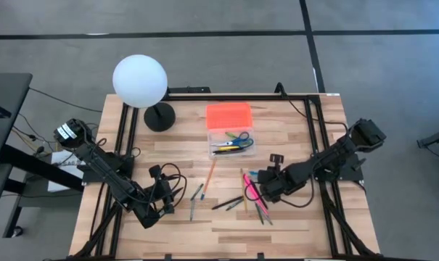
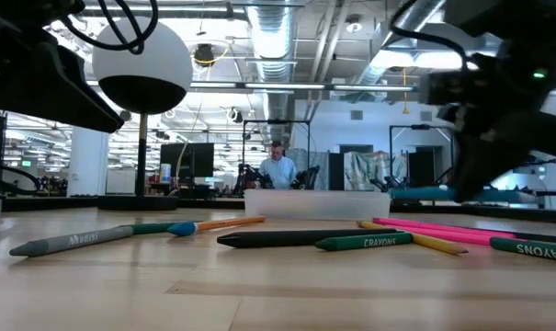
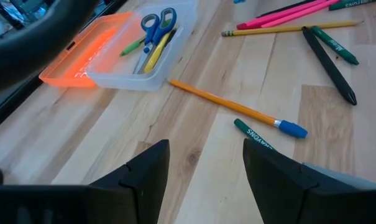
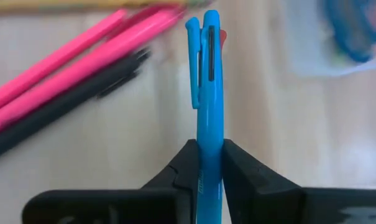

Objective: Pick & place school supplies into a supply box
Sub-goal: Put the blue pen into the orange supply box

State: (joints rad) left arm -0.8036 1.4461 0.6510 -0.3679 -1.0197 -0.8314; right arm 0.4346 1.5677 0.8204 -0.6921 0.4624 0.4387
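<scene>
Right end effector (image 4: 209, 171) is clamped on a blue pen (image 4: 206, 93), held clear of the counter (image 1: 292, 225) just beside the pink pens (image 1: 251, 190), near the counter's right side. Left end effector (image 3: 206, 168) sits low over the left front area, fingers spread and holding nothing. The supply box (image 1: 231, 143) stands at counter centre, its orange lid (image 1: 228, 114) folded open behind it; blue-handled scissors (image 1: 240, 138) and several pens lie inside. An orange pencil (image 1: 209, 175), crayons and a black marker (image 1: 227, 203) lie loose in front of the box. A white globe lamp (image 1: 140, 81) stands at the rear left.
</scene>
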